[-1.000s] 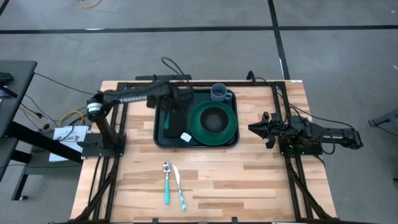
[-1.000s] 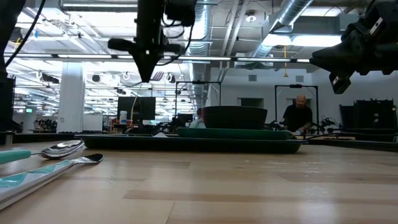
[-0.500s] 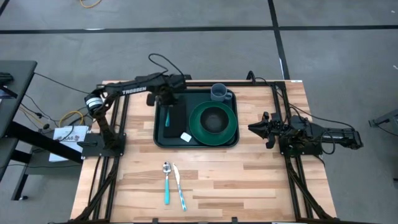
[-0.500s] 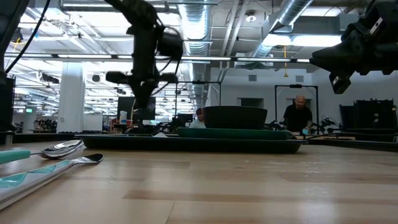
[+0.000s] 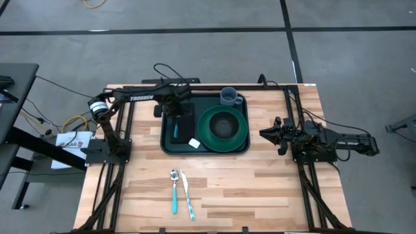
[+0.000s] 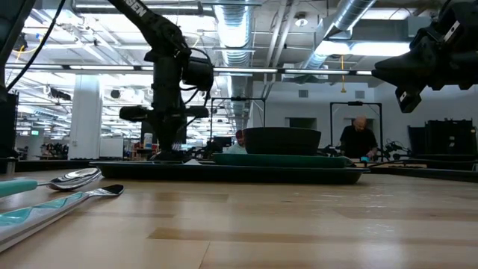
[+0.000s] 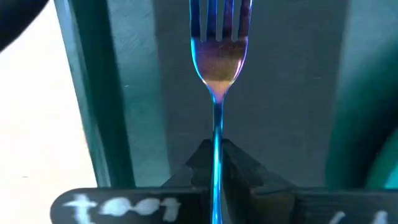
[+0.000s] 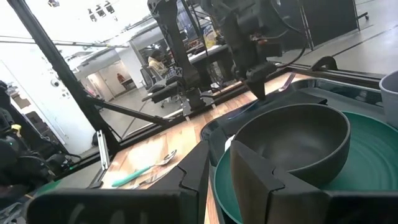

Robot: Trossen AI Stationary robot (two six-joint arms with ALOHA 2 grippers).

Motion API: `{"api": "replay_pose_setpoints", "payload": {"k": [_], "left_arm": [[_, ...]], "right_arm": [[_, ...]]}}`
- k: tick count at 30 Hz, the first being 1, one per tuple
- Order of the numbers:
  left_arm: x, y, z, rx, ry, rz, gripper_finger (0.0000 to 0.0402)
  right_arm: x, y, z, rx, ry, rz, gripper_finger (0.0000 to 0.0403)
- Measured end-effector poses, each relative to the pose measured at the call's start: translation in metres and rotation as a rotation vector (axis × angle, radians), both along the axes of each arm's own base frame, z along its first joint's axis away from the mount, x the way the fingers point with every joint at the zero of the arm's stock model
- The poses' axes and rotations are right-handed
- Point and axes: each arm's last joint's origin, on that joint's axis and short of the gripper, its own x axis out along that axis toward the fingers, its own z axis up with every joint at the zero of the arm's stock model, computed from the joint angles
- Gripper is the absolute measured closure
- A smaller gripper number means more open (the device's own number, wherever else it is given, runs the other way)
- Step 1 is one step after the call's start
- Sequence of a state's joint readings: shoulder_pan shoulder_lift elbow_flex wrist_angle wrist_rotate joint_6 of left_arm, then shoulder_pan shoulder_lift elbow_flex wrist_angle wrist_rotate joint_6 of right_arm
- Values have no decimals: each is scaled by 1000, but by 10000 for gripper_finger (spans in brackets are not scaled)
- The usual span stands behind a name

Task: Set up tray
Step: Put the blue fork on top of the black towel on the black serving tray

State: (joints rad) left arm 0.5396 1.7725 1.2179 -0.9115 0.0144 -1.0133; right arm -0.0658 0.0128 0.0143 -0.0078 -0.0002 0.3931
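Observation:
The dark green tray (image 5: 205, 151) lies at the table's far middle. It carries a round green plate (image 5: 242, 133) with a dark bowl (image 5: 223, 125), a grey cup (image 5: 229, 96) and a flat black rectangle (image 5: 183, 123). My left gripper (image 5: 175, 112) stands low over the tray's left part, pointing down (image 6: 169, 149), and is shut on a blue-tinted fork (image 7: 219, 56). The fork's tines reach out over the black rectangle (image 7: 280, 93). My right gripper (image 5: 270, 134) hovers open to the right of the tray, touching nothing (image 8: 227, 180). My left gripper pinches the fork's thin handle (image 7: 216, 134) between its two fingers, which come from above with the fork running on ahead of them. The tines (image 7: 221, 15) lie over the black rectangle. Whether the fork touches the rectangle cannot be told.
A spoon (image 5: 173, 188) and a knife (image 5: 187, 195) with teal handles lie side by side on the bare wood near the table's near edge. A small white piece (image 5: 194, 142) sits in the tray. People stand in the room beyond the table (image 6: 358, 142).
My left gripper, still shut on the fork, has come down from well above the tray to just over its left part, and it has turned about on the way. The right arm has kept still.

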Motion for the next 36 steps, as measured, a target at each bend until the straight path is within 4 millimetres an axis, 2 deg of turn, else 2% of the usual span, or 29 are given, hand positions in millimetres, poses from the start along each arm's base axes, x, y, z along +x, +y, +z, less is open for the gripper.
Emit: {"api": "replay_pose_setpoints", "payload": {"k": [7,17,36], "left_arm": [[-5,-3,-13,-13,10,-7,401],[-10,2,-26,0,-35,13,401],[-10,3,-26,20,-27,-50,386]], "right_arm": [[0,0,0,0,0,0,344],[0,0,0,0,0,0,344],[0,0,0,0,0,0,344]]}}
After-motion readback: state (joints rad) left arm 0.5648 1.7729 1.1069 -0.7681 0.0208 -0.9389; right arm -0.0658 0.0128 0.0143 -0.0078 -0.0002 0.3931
